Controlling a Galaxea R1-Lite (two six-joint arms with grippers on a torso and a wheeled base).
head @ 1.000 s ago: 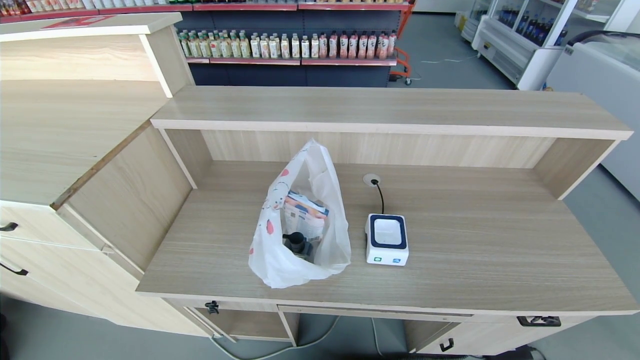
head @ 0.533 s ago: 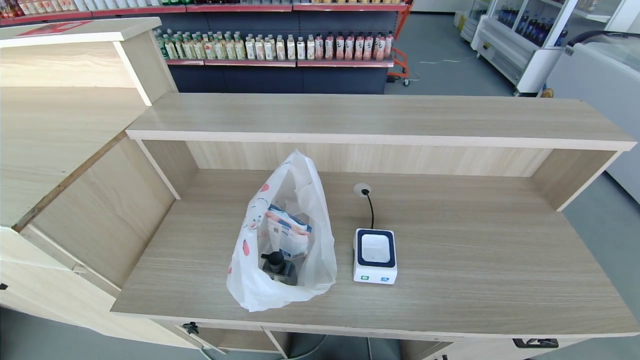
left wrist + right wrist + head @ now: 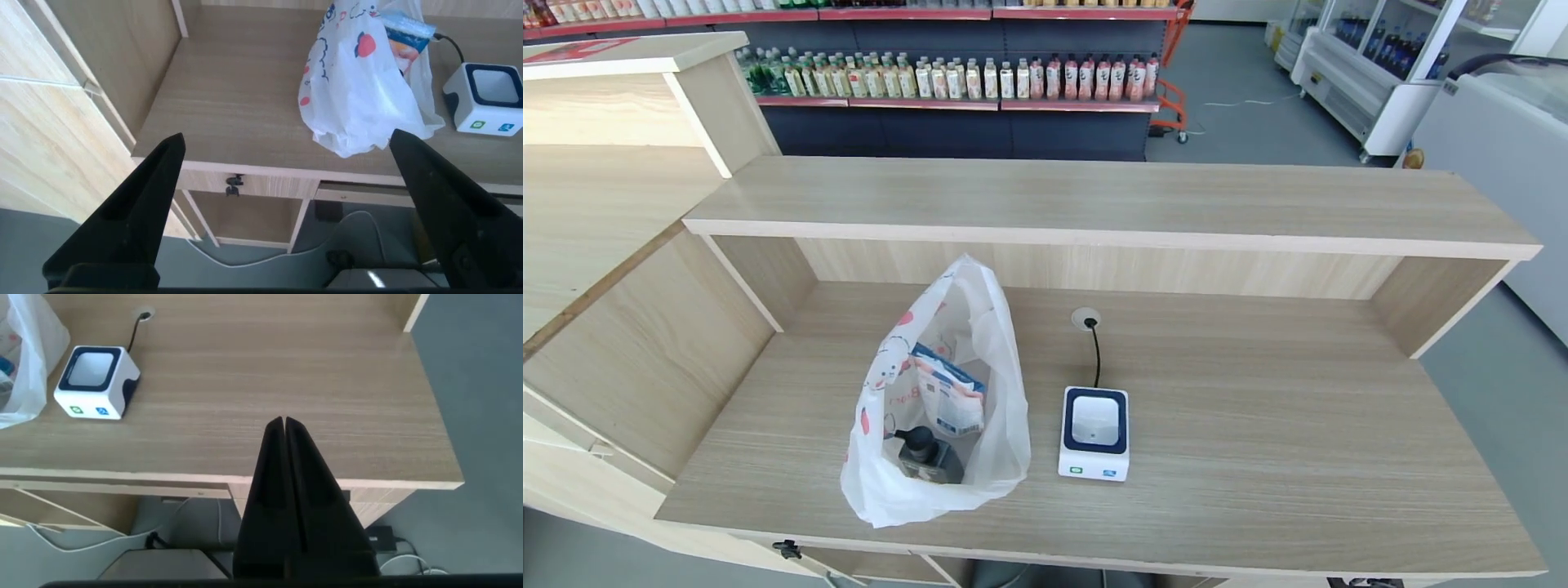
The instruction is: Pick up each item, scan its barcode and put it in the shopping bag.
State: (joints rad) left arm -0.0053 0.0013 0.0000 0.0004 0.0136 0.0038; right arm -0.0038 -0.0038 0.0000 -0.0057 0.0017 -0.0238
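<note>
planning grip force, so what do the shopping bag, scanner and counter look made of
Shopping bag: probably thin plastic film, semi-translucent white and crumpled; the items inside show through.
Scanner: likely hard moulded plastic, smooth white shell, dark blue frame round a glossy window.
Counter: pale matte wood-grain board; laminate or solid wood, cannot tell.

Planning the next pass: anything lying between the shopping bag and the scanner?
Nothing: only a narrow strip of bare counter separates the shopping bag from the scanner, as the head view shows.
</note>
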